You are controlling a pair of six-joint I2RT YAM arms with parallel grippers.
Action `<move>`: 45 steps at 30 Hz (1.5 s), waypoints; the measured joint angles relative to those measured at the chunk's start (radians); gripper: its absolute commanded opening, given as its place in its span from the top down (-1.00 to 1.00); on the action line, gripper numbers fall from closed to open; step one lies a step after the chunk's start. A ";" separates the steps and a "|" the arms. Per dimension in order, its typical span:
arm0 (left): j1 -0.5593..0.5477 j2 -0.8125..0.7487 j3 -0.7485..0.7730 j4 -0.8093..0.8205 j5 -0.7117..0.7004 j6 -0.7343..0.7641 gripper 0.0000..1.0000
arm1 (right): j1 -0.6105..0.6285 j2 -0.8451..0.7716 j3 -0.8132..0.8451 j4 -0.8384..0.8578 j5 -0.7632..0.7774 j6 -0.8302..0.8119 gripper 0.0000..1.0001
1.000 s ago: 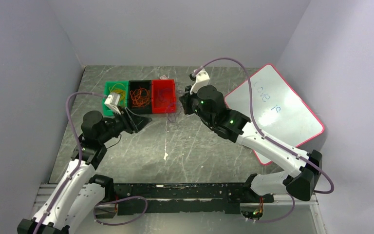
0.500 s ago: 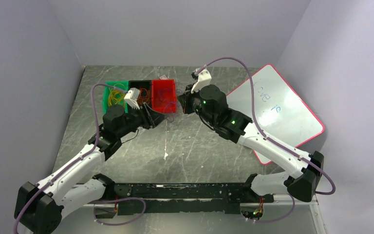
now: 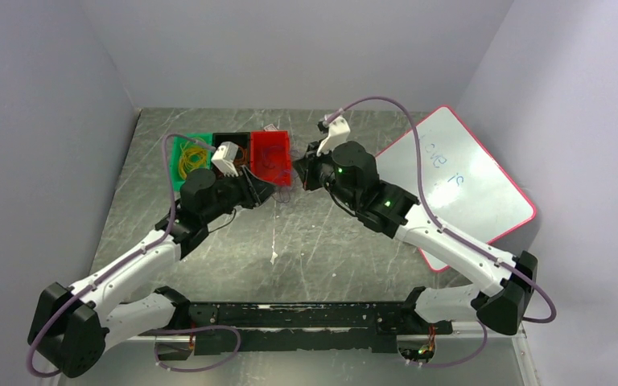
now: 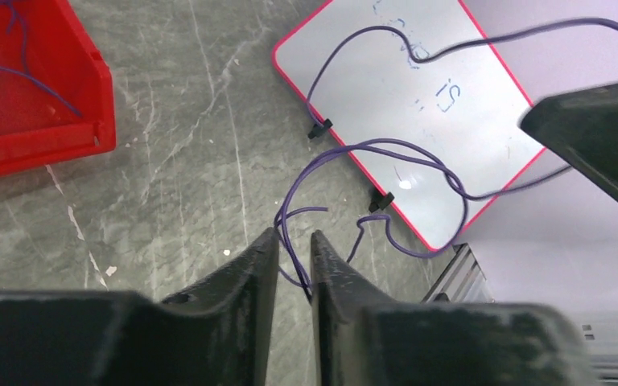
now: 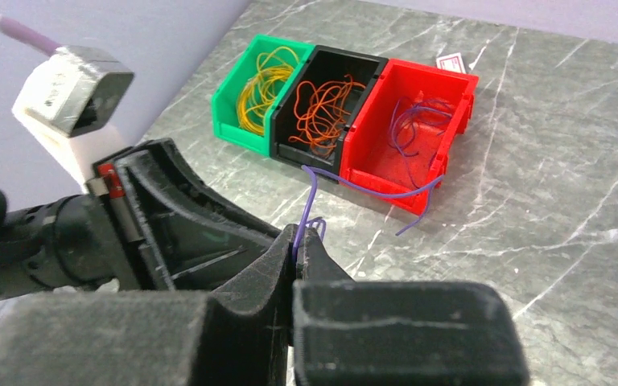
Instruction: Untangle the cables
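Left pincer (image 4: 294,249) has swung from green bin (image 3: 183,157) to centre frame, jaws narrowed but apart about the purple cable (image 5: 314,189) the right pincer (image 5: 296,249) pinches; pull-apart judged imminent.

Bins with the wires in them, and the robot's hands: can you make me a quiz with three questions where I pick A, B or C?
1. Which bin is in the middle of the row?
A. green bin
B. black bin
C. red bin

2. What colour are the cables in the green bin?
A. yellow
B. purple
C. orange

3. What is the right gripper doing?
A. standing wide open
B. pinching a purple cable
C. lifting the green bin

Answers:
1 B: the black bin has the green bin on one side and the red bin on the other.
2 A: the cables coiled inside the green bin are yellow.
3 B: its fingers are shut, with the purple cable coming up from between them.
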 measured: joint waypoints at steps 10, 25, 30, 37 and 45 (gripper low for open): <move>-0.011 0.067 0.019 -0.036 -0.056 0.070 0.86 | 0.000 -0.072 -0.016 0.006 -0.009 0.016 1.00; -0.043 0.021 0.042 -0.097 -0.138 0.147 0.63 | 0.008 -0.196 -0.097 -0.032 0.127 -0.001 1.00; -0.026 0.034 0.008 -0.144 -0.150 0.187 0.51 | 0.005 -0.271 -0.085 -0.003 0.182 -0.011 1.00; -0.025 0.066 -0.019 -0.175 -0.127 0.219 0.48 | 0.005 -0.285 -0.071 0.029 0.196 -0.011 1.00; -0.025 0.046 -0.048 -0.195 -0.153 0.216 0.45 | 0.005 -0.284 -0.071 0.029 0.196 -0.011 1.00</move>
